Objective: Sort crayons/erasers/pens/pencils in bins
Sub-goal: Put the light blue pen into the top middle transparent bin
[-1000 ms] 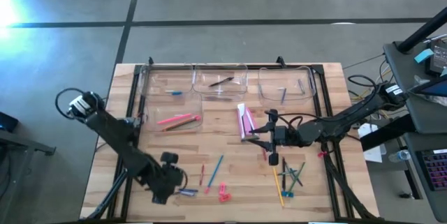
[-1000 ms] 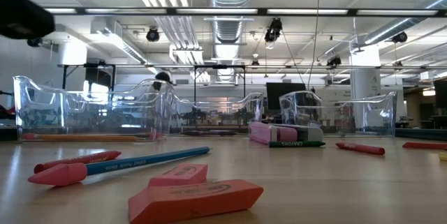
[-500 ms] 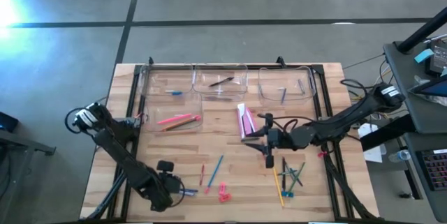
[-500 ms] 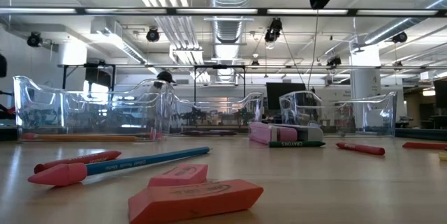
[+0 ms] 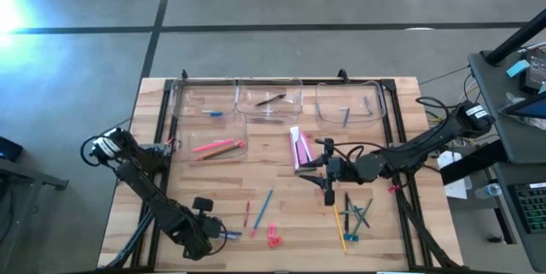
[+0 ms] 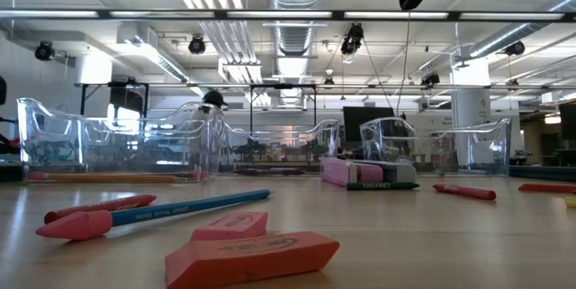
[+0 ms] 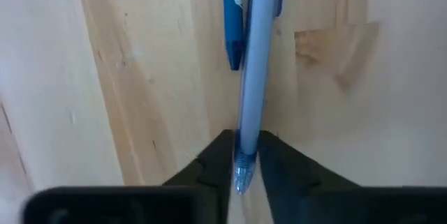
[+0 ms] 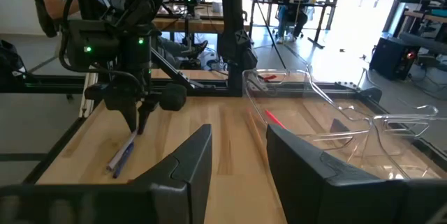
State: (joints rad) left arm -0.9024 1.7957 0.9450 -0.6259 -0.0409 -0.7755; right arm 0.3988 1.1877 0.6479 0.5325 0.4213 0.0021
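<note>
1. The pen (image 7: 255, 77), a pale blue stick, lay on the table (image 5: 290, 214) near its front-left corner, just beside a dark blue crayon (image 7: 235, 21).
2. The left gripper (image 7: 237, 155) stood low over it, its fingers pinching the pen's near end; the right wrist view showed that gripper pointing straight down at the two sticks.
3. The right gripper (image 8: 237, 155) hung over the middle of the table with its fingers spread and nothing between them, beside a pink box (image 5: 301, 148).
4. The bins (image 5: 269, 103) sat along the far edge: three in a row and a fourth in front of the leftmost, each with a stick or two inside.
5. Other crayons, pencils and pens lay scattered across the front of the table, and two erasers (image 6: 252, 255) sat near its front edge.
6. The pen looked light, stiff and smooth, so I judged it would slip or swing if pinched only at its tip.
7. A hold nearer its middle would likely carry it level, and it seemed in no danger of being crushed.
8. The crayon lay so close that the fingers might nudge or catch it.
9. The erasers, by contrast, looked short and grippy, probably easy to take across their narrow sides.
</note>
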